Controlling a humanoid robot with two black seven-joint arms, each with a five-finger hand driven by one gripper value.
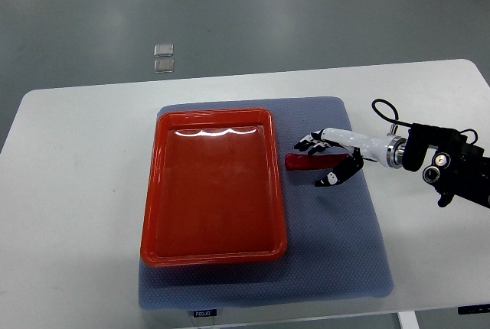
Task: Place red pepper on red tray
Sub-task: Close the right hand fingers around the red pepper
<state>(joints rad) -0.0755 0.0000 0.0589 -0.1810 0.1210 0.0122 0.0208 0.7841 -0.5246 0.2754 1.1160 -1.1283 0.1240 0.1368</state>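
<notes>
A red tray (214, 249) lies on a blue-grey mat, with nothing in it. A red pepper (300, 161) lies on the mat just right of the tray's right rim. My right hand (320, 162) comes in from the right edge and is at the pepper, fingers curled around its right part; the left end of the pepper sticks out. I cannot tell whether the pepper is lifted off the mat. The left arm is out of view.
The blue-grey mat (337, 260) covers the middle of a white table (76, 191). Two small clear squares (163, 57) lie on the floor beyond the table's far edge. A black cable loops over the right wrist (387, 111).
</notes>
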